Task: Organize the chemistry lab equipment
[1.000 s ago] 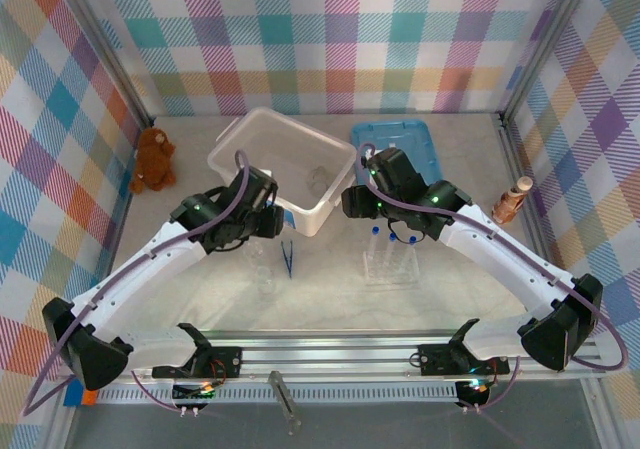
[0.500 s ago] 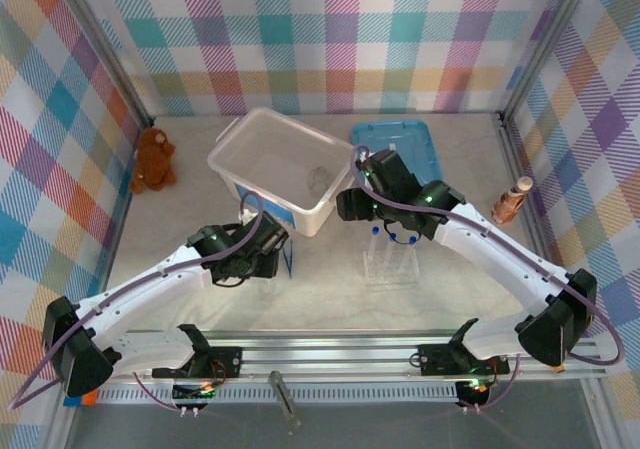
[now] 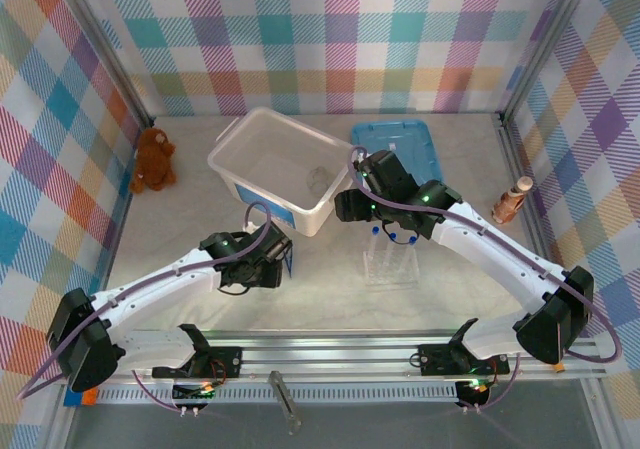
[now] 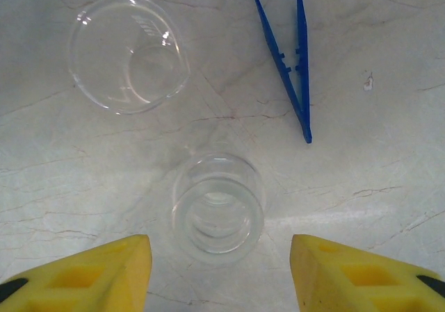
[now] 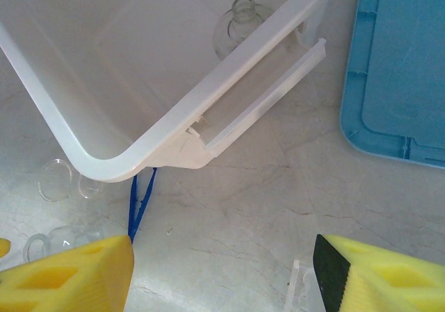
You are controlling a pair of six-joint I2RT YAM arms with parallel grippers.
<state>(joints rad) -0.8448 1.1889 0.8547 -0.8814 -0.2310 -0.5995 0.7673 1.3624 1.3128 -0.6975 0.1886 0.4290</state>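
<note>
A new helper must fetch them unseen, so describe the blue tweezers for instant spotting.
Find the big white bin in the middle of the table. On the tabletop just off its near corner, toward the near edge, lie the tweezers beside a wide glass beaker and a narrower glass. Those are round and clear; the tweezers are a thin dark-blue V.

Bright, even light from above leaves only faint, soft shadows on the counter. Every view is sharp; small glints mark the beaker.
</note>
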